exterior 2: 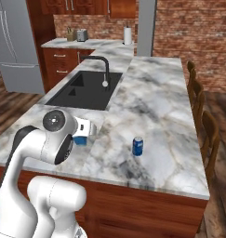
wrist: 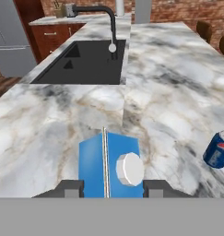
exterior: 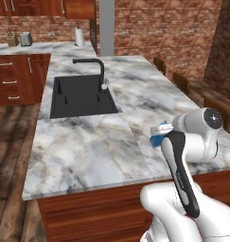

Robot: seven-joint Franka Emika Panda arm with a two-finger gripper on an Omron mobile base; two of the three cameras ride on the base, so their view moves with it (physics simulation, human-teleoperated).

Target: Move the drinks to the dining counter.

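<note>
The long grey-white veined marble bench [exterior 2: 151, 97] on its reddish-brown wood base carries a black inset sink [exterior: 82, 96] with a black faucet [exterior: 93, 66] at its far left half. A blue-and-white can [exterior 2: 138, 146] stands upright on the near right part of the marble, well apart from the sink. To its left is a blue carton with a white round cap [wrist: 109, 168], over the bench's near part and right of the sink's near corner. Dark wooden chairs [exterior 2: 210, 135] line the right edge of the bench; a paper towel roll [exterior 2: 128, 35] and a toaster [exterior 2: 82, 35] sit on a far counter against the brick wall.

In the left base view the white arm's elbow covers most of the carton [exterior: 159, 133] and hides the can; the right base view shows the can in the open and the carton [exterior 2: 83, 132] peeking from behind the arm's joint. The hand view looks along the carton's top towards the faucet.

The arm is folded, forearm reaching forward low over the near edge. The end effector [wrist: 111, 189] has its two dark fingertips [wrist: 70, 188] on either side of the carton, clasping it.
</note>
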